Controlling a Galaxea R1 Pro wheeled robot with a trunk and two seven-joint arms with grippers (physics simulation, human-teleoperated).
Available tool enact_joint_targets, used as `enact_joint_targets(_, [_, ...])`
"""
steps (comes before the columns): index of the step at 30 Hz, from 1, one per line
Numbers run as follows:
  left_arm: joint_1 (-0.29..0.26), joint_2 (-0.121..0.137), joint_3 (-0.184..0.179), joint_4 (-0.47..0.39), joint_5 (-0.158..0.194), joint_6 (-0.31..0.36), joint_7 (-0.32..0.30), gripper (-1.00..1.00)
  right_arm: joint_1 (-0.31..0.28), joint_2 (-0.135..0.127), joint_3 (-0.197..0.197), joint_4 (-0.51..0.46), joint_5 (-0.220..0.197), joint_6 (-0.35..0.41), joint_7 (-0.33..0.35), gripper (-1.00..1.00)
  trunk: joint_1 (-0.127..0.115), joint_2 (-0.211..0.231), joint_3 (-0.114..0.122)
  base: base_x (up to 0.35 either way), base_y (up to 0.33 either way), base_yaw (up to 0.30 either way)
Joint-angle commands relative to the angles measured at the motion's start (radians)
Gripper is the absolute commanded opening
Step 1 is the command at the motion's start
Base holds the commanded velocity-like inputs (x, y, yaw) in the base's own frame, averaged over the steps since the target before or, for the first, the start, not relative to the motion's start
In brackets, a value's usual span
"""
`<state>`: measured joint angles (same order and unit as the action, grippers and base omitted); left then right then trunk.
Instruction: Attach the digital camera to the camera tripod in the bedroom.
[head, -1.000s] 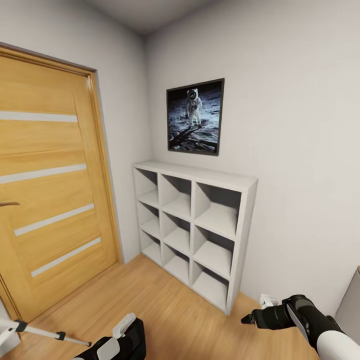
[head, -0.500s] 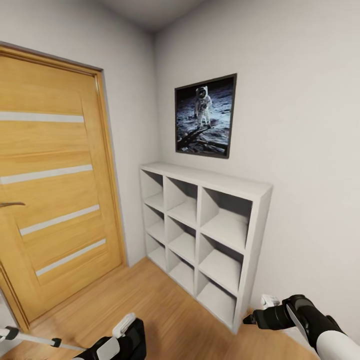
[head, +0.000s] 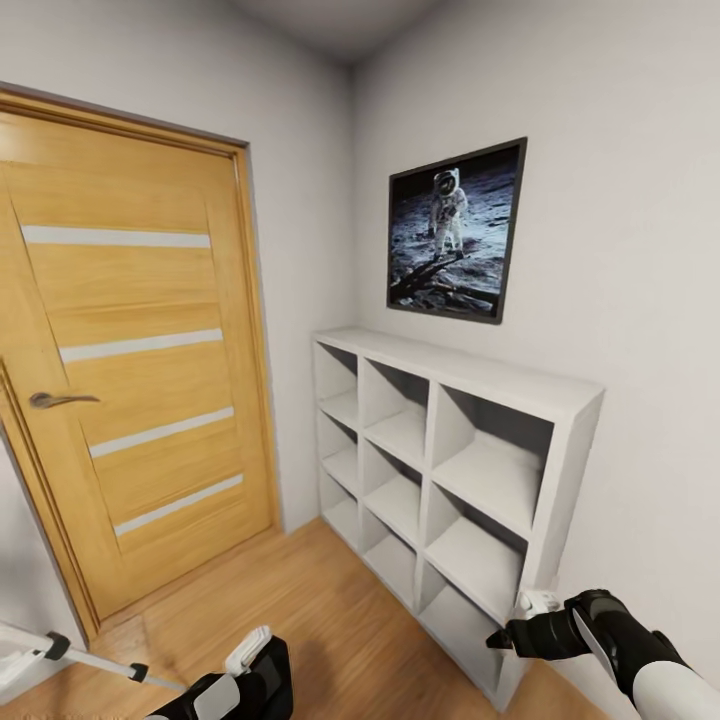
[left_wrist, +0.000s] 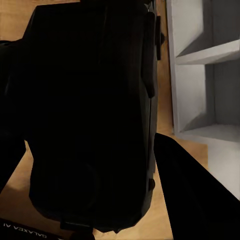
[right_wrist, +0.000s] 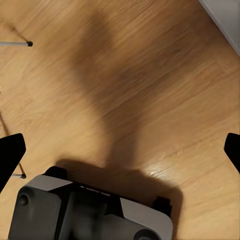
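You are in transit: this is the room with the grey cube shelf unit (head: 455, 465) at centre right of the head view, a light wooden door with pale horizontal strips (head: 130, 400) filling the left half, and a framed moon-astronaut picture (head: 455, 232) at upper right. This is the bedroom, so the step in hand looks like turning with the load toward the tripod. The next move probably calls for turning the base further left toward the tripod without clipping the shelf.

The small black angular digital camera (left_wrist: 90, 115) sits right against the left wrist lens, a dark mass across most of that view, with one dark finger (left_wrist: 192, 192) beside it at lower right. The left gripper (head: 245, 675), low at the bottom left of centre in the head view, appears clamped on it, arm tucked close to the trunk.

The right gripper (head: 505, 637) is held forward at lower right, near the shelf's bottom corner. In its wrist view the dark fingertips (right_wrist: 10, 157) sit at opposite edges, spread wide over bare wood floor (right_wrist: 135, 80).

A thin silver-grey tripod leg with black joints (head: 85, 662) crosses the lower left corner.
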<state>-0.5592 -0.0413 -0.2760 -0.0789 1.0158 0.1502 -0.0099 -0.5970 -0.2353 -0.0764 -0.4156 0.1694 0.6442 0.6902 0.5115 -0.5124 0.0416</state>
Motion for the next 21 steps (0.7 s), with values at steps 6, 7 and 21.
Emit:
enact_joint_targets(6, [-0.001,0.000,-0.007,0.003,0.007,0.002,-0.002,-1.00,0.000,0.001,-0.009,-0.002,0.010,0.005,0.007,1.00,0.000,-0.001,0.002,0.009,-0.006,0.266])
enact_joint_targets(7, [-0.001,0.000,-0.007,0.005,0.007,0.001,-0.003,-1.00,0.000,0.001,-0.008,-0.002,0.010,0.005,0.007,1.00,0.000,-0.001,0.002,0.002,-0.002,0.266])
enact_joint_targets(21, [0.021,0.006,-0.007,0.073,0.006,-0.004,-0.004,-1.00,0.000,-0.009,-0.008,0.114,0.004,-0.003,-0.020,1.00,0.000,-0.001,0.007,0.001,0.000,0.267])
